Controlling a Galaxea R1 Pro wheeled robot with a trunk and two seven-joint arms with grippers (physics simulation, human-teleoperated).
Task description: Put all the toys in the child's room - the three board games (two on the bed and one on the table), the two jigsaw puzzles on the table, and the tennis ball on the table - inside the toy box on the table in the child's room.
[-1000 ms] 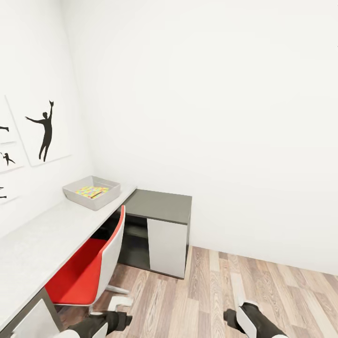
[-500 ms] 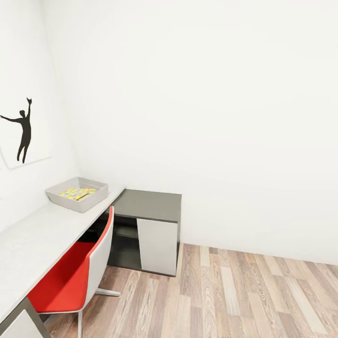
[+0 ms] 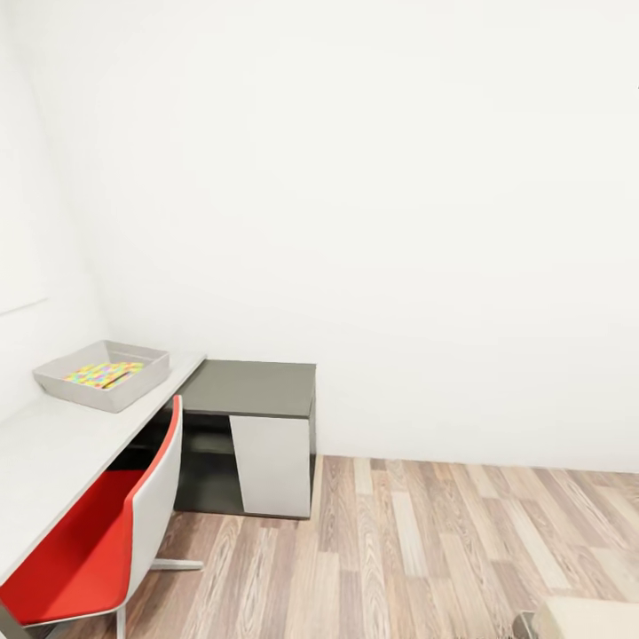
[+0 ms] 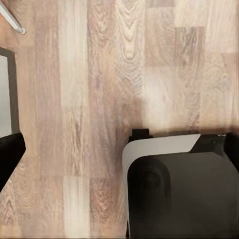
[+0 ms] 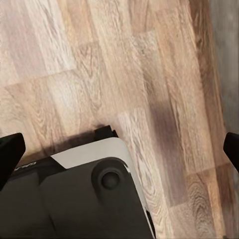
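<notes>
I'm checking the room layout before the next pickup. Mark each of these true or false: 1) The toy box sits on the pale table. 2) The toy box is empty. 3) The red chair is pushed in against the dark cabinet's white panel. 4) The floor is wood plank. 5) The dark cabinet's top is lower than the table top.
1) True: the toy box rests on the table, near its far end.
2) False: a multicoloured jigsaw puzzle lies inside it.
3) False: the red chair stands at the table, apart from the cabinet.
4) True: the floor is wood plank.
5) True: the cabinet's top sits slightly below the table's edge.
</notes>
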